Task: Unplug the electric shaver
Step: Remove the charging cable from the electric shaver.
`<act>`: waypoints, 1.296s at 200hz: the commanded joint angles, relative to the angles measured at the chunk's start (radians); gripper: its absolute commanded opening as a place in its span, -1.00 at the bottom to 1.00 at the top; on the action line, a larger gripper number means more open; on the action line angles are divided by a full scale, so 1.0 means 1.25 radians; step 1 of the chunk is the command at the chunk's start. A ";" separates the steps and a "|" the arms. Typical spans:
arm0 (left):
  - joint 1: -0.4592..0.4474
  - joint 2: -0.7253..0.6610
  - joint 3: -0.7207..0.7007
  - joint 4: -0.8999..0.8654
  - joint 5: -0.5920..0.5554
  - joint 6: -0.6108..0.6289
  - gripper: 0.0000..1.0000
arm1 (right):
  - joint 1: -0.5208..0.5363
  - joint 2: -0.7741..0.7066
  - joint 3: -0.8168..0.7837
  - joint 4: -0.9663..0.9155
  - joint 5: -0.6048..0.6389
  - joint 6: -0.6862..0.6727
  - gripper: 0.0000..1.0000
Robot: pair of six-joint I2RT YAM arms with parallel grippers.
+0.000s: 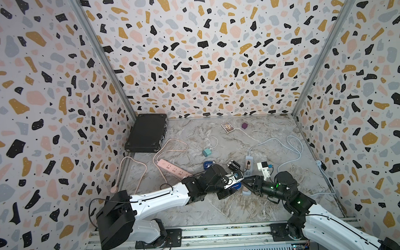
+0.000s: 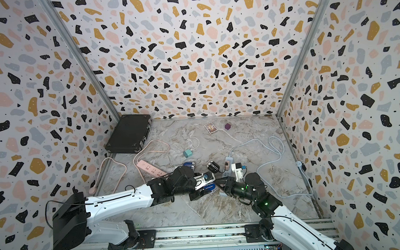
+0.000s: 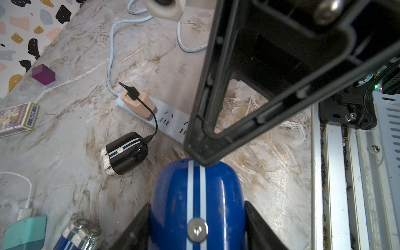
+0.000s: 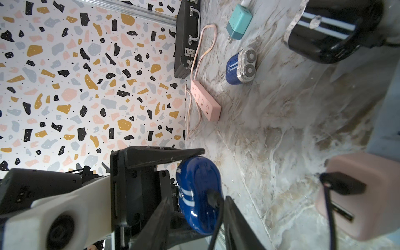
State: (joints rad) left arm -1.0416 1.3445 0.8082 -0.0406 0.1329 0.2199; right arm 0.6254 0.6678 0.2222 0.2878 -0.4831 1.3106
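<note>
left gripper (image 3: 195,216) clamps glossy blue white-striped electric shaver (image 3: 173,194) over marble table (image 3: 270,173), centre-front; right gripper (image 4: 197,198) fingers apart around its black cable plug (image 4: 213,195). 3 shavers: plus second blue shaver (image 4: 240,66), black shaver (image 3: 126,151). 2 power strips: pink strip (image 4: 205,101), pale-blue strip (image 3: 173,121)

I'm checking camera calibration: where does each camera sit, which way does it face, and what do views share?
Both top views: high above the robot's base, looking down on the marble table; left arm and right arm show.
Left wrist: on the left arm, looking along the left hand over the held blue shaver towards the pale power strip.
Right wrist: on the right arm, looking past the right hand at that shaver's black plug.
Shared: both wrist views show the held blue shaver and black shaver.
</note>
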 commanded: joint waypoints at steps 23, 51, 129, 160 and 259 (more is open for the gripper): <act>0.004 -0.020 0.032 0.025 0.007 -0.006 -0.08 | -0.003 -0.002 -0.003 0.042 -0.015 0.009 -0.35; 0.004 -0.020 0.031 0.023 0.008 -0.005 -0.08 | -0.003 -0.011 -0.003 0.026 -0.016 0.004 -0.53; 0.004 -0.025 0.033 0.018 -0.002 -0.002 -0.08 | -0.003 -0.014 -0.005 0.012 -0.018 0.007 -0.61; 0.004 -0.028 0.033 0.015 -0.010 0.000 -0.08 | -0.003 -0.035 -0.008 -0.006 -0.011 0.008 -0.66; 0.004 -0.039 0.033 0.012 -0.003 0.002 -0.09 | -0.003 -0.024 -0.012 0.011 -0.007 0.007 -0.39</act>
State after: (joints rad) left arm -1.0409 1.3273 0.8169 -0.0456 0.1246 0.2207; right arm 0.6209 0.6342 0.2104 0.2626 -0.4808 1.3224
